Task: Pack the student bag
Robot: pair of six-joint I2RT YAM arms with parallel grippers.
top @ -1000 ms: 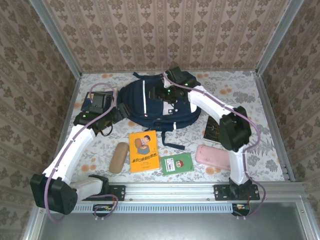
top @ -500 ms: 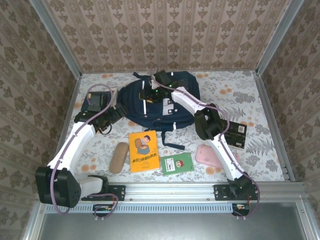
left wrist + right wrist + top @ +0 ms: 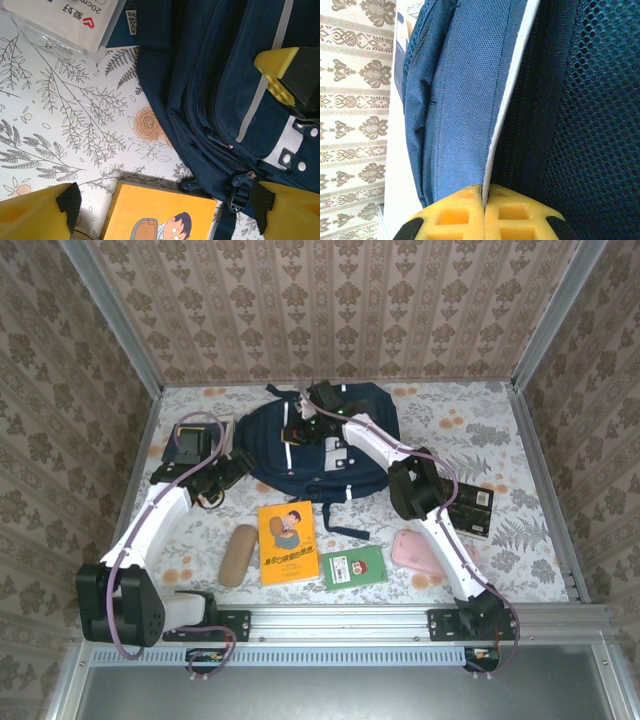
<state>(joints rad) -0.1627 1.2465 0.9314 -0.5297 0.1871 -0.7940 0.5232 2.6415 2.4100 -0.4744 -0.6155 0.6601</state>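
- Top view: student bag [image 3: 300, 472] at far centre; right gripper [image 3: 297, 428] on it.
- Right wrist: jaws pinched shut on bag fabric.
- Left wrist: left gripper [image 3: 165, 202] spread wide over orange book [image 3: 150, 212].

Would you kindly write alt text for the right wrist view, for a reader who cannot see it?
The right gripper, its yellow fingers closed together, pinches a white-edged fold of the navy bag. Dark mesh on the bag lies to the right, and patterned wallpaper shows at the left.
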